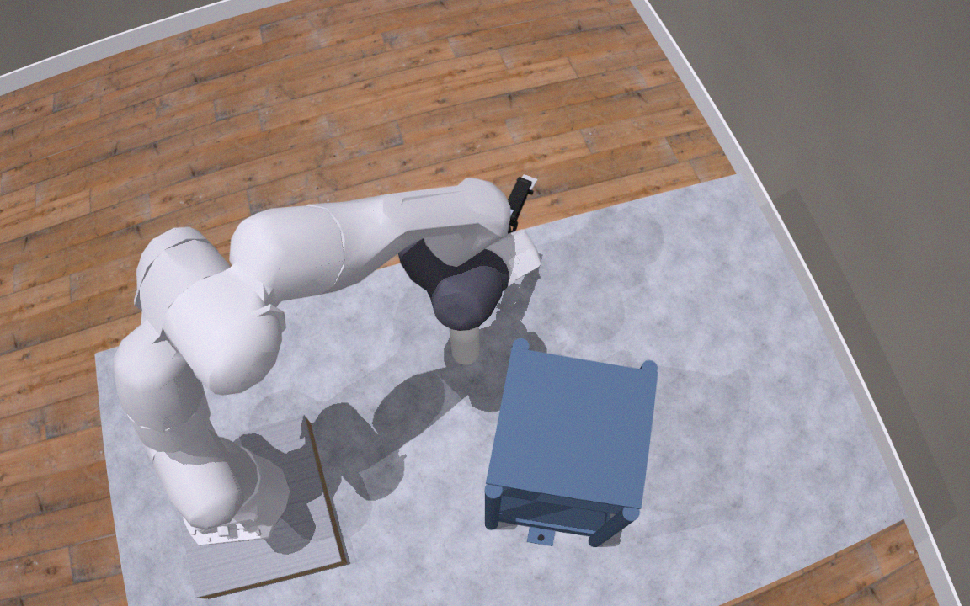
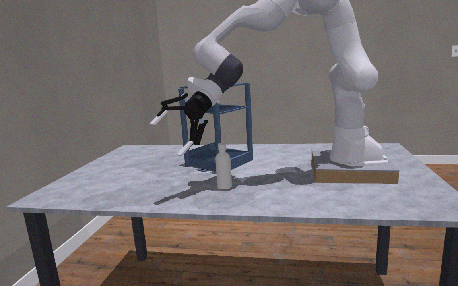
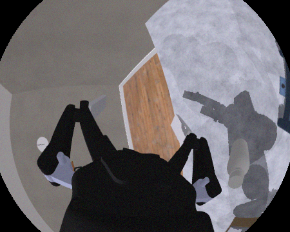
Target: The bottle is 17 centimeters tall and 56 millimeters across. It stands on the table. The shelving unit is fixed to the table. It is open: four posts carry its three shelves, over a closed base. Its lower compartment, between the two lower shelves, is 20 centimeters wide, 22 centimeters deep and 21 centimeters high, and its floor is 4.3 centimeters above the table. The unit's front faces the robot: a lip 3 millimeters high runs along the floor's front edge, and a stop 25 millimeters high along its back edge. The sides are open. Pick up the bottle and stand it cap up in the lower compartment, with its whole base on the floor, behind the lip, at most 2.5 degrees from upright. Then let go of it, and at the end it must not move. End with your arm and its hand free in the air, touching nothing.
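The pale bottle (image 1: 464, 348) (image 2: 223, 167) (image 3: 238, 160) stands upright, cap up, on the grey table (image 2: 109, 184), just in front of the blue shelving unit (image 1: 575, 429) (image 2: 249, 117). A corner of the unit shows at the right edge of the wrist view (image 3: 287, 107). My gripper (image 2: 169, 135) (image 1: 523, 225) (image 3: 140, 111) is wide open and empty. It hangs tilted, pointing away from the bottle. One finger is at about the height of the cap and the other well above it. It is apart from the bottle, on the side away from the robot base.
The arm's base stands on a wood-edged block (image 1: 262, 557) (image 2: 355, 174) at the table's near end. The table's edge and the wooden floor (image 3: 147, 103) lie just past the gripper. A wall stands beyond.
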